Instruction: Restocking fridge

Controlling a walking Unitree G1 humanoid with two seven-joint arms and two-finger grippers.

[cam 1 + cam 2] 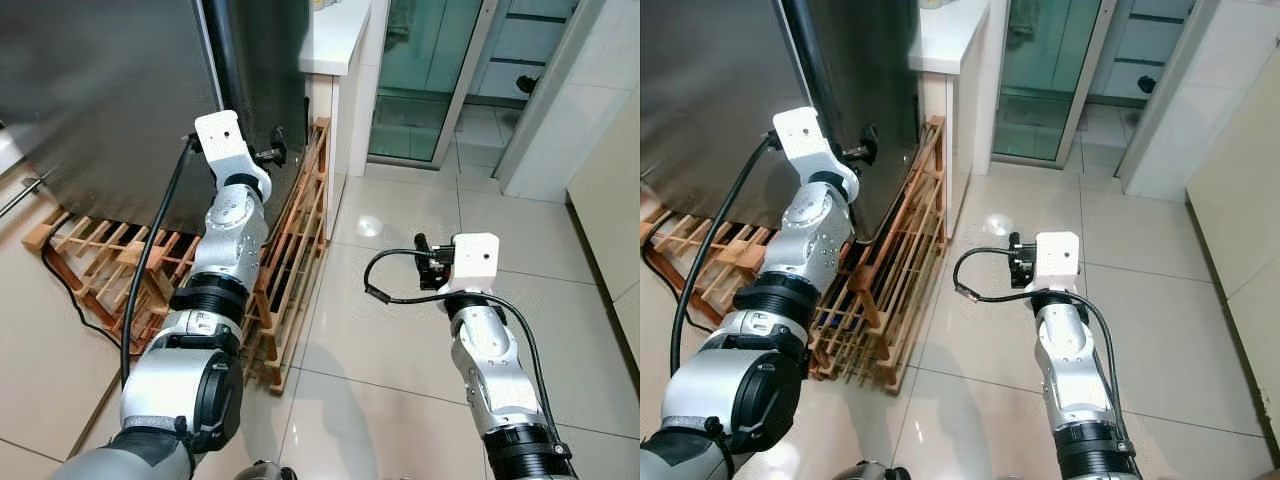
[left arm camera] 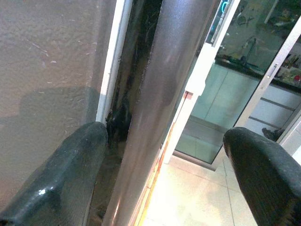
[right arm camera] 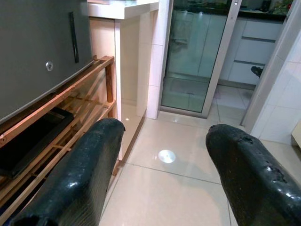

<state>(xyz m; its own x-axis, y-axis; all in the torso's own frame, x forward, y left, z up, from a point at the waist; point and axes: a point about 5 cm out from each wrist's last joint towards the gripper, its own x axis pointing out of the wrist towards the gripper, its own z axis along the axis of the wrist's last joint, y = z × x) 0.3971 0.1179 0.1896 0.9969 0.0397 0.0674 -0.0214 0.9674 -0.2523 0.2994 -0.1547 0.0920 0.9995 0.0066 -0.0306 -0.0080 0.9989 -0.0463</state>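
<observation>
The left gripper (image 2: 160, 155) is held with its fingers spread wide on either side of the long dark vertical handle (image 2: 155, 94) at the door edge of the tall grey steel fridge (image 1: 100, 90), nothing being clamped yet; the handle is smooth and rounded, so a slip is judged likely if the pull is begun before closing. The right gripper (image 3: 164, 165) is held released over the glossy tiled floor (image 1: 420, 330), near the slatted wooden rack (image 1: 295, 240) under the fridge; no writing can be read.
</observation>
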